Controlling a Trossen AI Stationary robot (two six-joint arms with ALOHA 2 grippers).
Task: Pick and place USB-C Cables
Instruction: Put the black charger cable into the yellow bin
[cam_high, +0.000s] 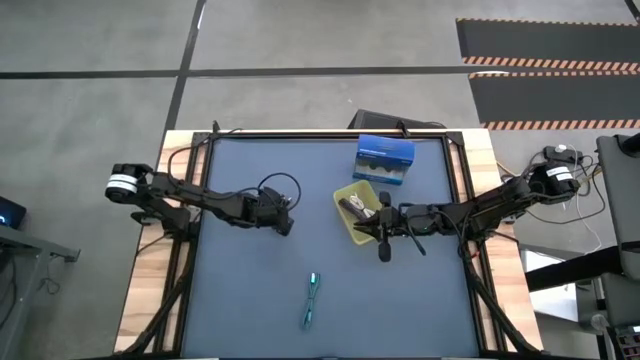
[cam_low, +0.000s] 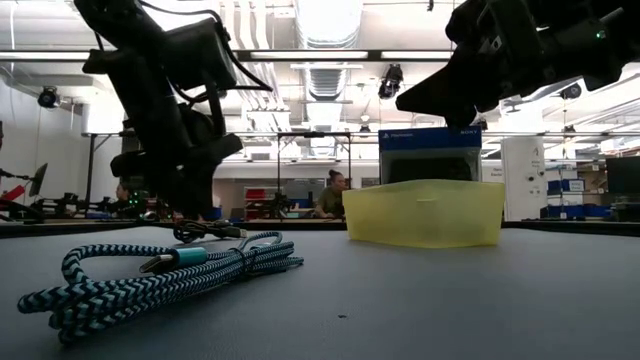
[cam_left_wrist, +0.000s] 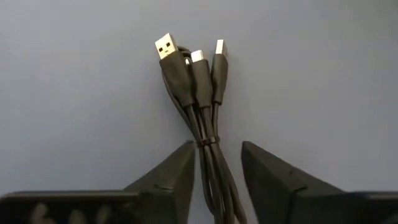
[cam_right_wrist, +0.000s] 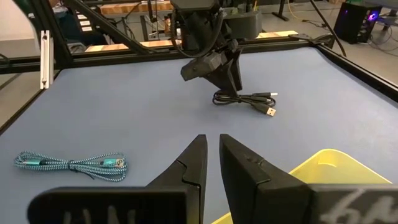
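Black cable (cam_left_wrist: 202, 106), bundled, between left hand (cam_left_wrist: 217, 165)

High view: looks straight down, far up, whole counter (cam_high: 250, 290) seen. Low view: sits at counter height, close behind teal cable (cam_low: 150, 275), faces yellow bin (cam_low: 424, 212) and room beyond. Left wrist view: very close above black cable (cam_left_wrist: 199, 93). Right wrist view: beside yellow bin, faces across counter; shares teal cable, black cable with others.

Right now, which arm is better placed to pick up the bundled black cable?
Left. Its gripper already straddles the thin black bundled cable with open jaws, while the right gripper hangs beside the yellow plastic bin.
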